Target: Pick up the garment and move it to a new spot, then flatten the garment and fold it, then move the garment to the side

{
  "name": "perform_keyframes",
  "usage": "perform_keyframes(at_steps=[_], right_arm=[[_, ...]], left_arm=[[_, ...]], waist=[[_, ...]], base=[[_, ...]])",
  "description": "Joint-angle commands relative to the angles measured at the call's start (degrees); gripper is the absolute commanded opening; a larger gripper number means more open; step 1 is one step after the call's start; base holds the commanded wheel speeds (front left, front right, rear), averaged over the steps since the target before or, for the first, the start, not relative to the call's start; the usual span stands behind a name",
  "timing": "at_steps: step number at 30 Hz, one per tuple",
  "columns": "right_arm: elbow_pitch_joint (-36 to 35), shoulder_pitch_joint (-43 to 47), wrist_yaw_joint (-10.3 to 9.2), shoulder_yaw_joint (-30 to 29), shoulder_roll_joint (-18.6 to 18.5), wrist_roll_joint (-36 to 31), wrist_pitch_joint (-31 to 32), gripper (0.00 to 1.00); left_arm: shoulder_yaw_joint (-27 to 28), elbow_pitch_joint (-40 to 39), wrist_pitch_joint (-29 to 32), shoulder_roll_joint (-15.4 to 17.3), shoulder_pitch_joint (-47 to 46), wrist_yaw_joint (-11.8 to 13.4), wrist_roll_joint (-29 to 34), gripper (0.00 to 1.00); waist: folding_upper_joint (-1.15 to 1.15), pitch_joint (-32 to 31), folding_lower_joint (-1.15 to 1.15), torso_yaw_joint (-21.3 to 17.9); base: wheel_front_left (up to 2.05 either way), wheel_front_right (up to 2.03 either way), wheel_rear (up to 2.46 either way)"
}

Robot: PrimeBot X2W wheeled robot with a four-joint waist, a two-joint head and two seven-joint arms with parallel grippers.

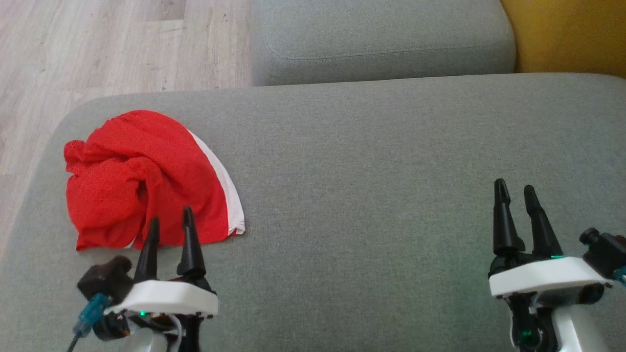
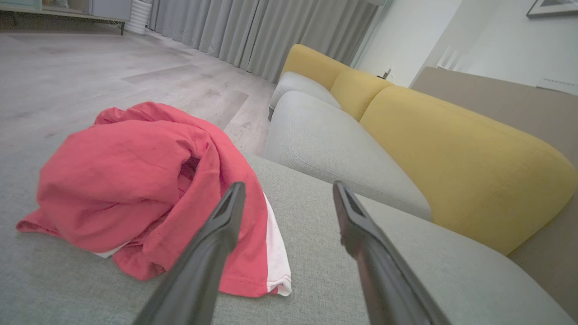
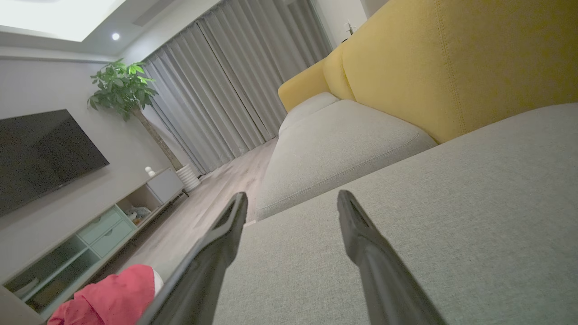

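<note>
Lying crumpled on the grey seat cushion (image 1: 381, 195), the red garment (image 1: 142, 178) sits toward the cushion's left end, near the rounded corner. It's bunched in a heap w/ deep folds, and a white band runs along its right edge down to the near right corner. Wood floor (image 1: 98, 44) shows beyond it on the left.

Your left gripper (image 1: 170, 215) is directly at the garment's near edge. In the head view both fingertips overlap the hem, approx. at the middle of that edge. Fingers stand apart w/ no cloth between them. In the left wrist view the heap lies ahead and to the left of the fingers, w/ the white-banded corner just inside the left finger. Can't tell whether the tips touch the fabric.

Your right gripper (image 1: 514, 186) is well apart from the garment, over bare cushion toward the right end. Its fingers are spread too, pointing away from the robot. In the right wrist view the garment is a red patch at the bottom left corner, far from the fingers.

Behind: second grey cushion (image 1: 381, 39), yellow backrest (image 1: 567, 34).
</note>
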Motion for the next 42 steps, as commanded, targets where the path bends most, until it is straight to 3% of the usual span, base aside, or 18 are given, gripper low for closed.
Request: perform_keyframes(at_steps=[1, 29, 36, 42], right_arm=[[-2.64, -1.28, 0.28, 1.08, -0.39, -1.97, -0.8, 1.0], [-5.77, 0.14, 0.38, 3.81, -0.47, -26.76, -5.54, 1.0], [-6.25, 0.79, 0.4, 4.17, -0.49, -31.17, -6.72, 1.0], [-5.52, 1.57, 0.43, 3.37, -0.5, -32.09, -7.73, 1.0]], left_arm=[[0.36, -2.22, -0.82, 1.16, -3.36, 0.66, 1.83, 1.0], [-17.27, 4.08, -5.52, 8.74, -9.86, 9.56, 23.28, 1.0], [-16.62, 2.34, -6.7, 7.67, -8.95, 10.56, 21.08, 1.0], [-13.09, 1.89, -7.71, 6.34, -6.23, 8.02, 17.33, 1.0]], waist=[[0.0, -0.03, 0.0, -0.03], [0.0, -1.02, 0.0, -0.05], [0.0, -1.01, 0.0, -0.13], [0.0, -1.14, 0.0, -0.1]], base=[[0.0, 0.0, 0.0], [0.0, 0.0, 0.0], [0.0, 0.0, 0.0], [0.0, 0.0, 0.0]])
